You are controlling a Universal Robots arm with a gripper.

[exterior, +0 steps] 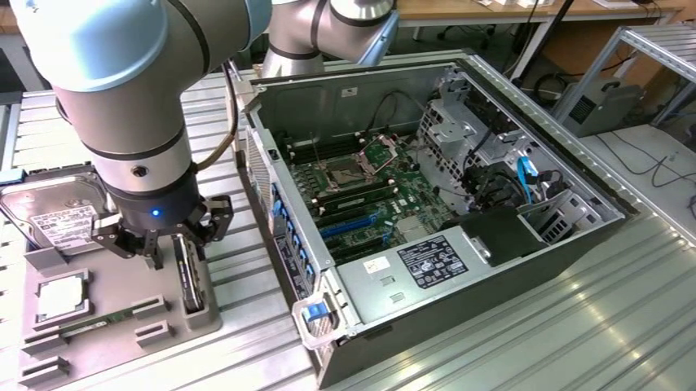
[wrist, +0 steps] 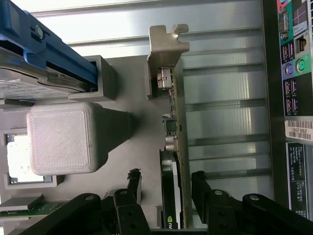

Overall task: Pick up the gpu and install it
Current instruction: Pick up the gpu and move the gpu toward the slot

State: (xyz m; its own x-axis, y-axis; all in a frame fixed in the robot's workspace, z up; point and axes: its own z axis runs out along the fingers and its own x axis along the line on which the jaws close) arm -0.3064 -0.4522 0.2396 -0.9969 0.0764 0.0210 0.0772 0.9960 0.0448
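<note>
Open computer case [exterior: 326, 102] beside a grey tray [exterior: 109, 277] holding a hard drive [exterior: 65, 220], a processor [exterior: 60, 297] and a memory stick [exterior: 98, 322]

Gpu [exterior: 194, 285] upright on tray [exterior: 114, 285], exterior view's left of case [exterior: 468, 318]; claw [exterior: 179, 254] astride.

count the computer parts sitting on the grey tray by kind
hard drive: 1
square silver chip: 1
memory stick: 1
gpu: 1
total: 4
</note>
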